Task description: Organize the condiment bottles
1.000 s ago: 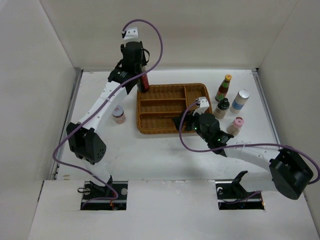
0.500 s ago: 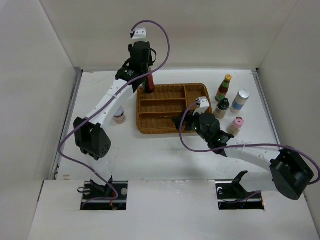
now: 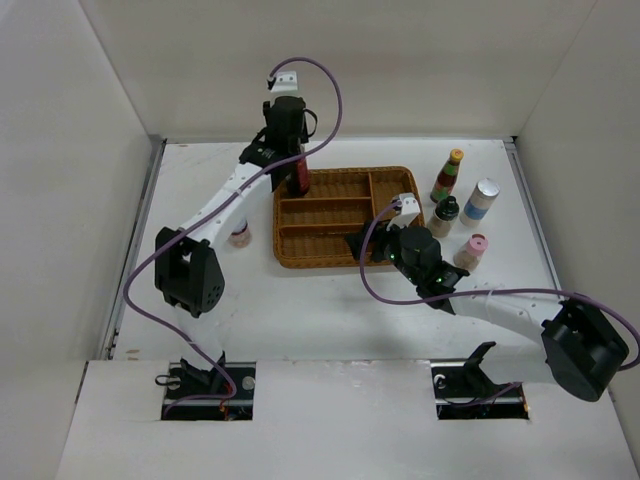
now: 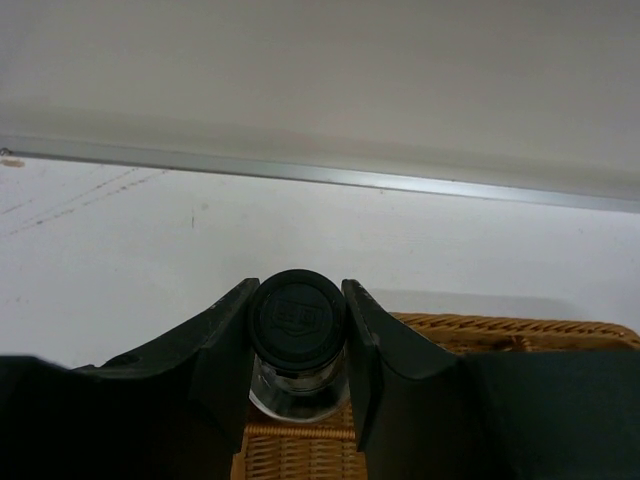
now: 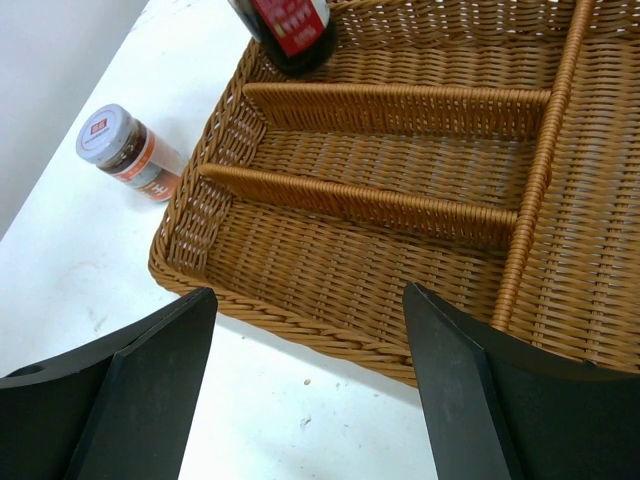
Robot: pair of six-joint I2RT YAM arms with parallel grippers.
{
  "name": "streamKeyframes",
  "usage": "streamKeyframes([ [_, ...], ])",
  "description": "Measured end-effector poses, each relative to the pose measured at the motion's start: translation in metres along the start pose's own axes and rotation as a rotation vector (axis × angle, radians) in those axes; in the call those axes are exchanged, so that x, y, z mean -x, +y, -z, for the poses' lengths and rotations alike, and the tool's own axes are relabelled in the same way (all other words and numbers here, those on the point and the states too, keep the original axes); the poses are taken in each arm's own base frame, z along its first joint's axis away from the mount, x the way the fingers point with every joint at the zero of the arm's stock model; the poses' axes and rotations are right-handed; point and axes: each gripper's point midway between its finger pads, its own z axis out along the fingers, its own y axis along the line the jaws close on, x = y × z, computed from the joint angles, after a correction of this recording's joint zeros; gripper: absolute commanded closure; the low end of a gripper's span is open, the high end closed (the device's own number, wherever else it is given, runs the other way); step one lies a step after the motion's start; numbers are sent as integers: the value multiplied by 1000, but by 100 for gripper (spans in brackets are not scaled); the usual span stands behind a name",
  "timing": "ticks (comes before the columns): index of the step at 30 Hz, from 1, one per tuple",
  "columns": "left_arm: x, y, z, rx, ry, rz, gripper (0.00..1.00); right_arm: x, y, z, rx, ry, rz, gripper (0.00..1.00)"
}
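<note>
Left gripper [image 4: 297, 335] is clamped on the tall black-capped bottle [image 5: 290, 25], holding it upright in the wicker tray's [image 5: 300, 325] far-left corner, probably to park it there, while the right gripper [image 5: 308, 298] hovers wide apart.

Top view: my left arm [image 3: 215, 205] and right arm [image 3: 500, 308] have white link shells and black, rounded joint housings, one at 8 o'clock and one at 4 o'clock. A purple cable [image 3: 330, 85] runs along each arm. A white camera bracket [image 3: 287, 78] caps each wrist. My left gripper [image 4: 297, 330] and right gripper [image 5: 305, 400] are matte black, with wedge-shaped fingers [image 5: 140, 390] and smooth inner faces.
</note>
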Motion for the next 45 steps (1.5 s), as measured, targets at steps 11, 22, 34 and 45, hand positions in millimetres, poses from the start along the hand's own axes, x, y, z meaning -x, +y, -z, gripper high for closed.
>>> streamKeyframes([
  [11, -47, 3, -11, 5, 17, -23, 63, 0, 0, 0, 0, 0, 0, 17],
  [22, -41, 3, -3, -13, -50, 12, 30, 0, 0, 0, 0, 0, 0, 13],
  [34, 9, 37, 78, -5, -191, 93, 4, 0, 0, 0, 1, 0, 0, 12],
  [45, -92, 146, 144, 266, -82, 107, 5, 1, 1, 0, 2, -3, 0, 20],
])
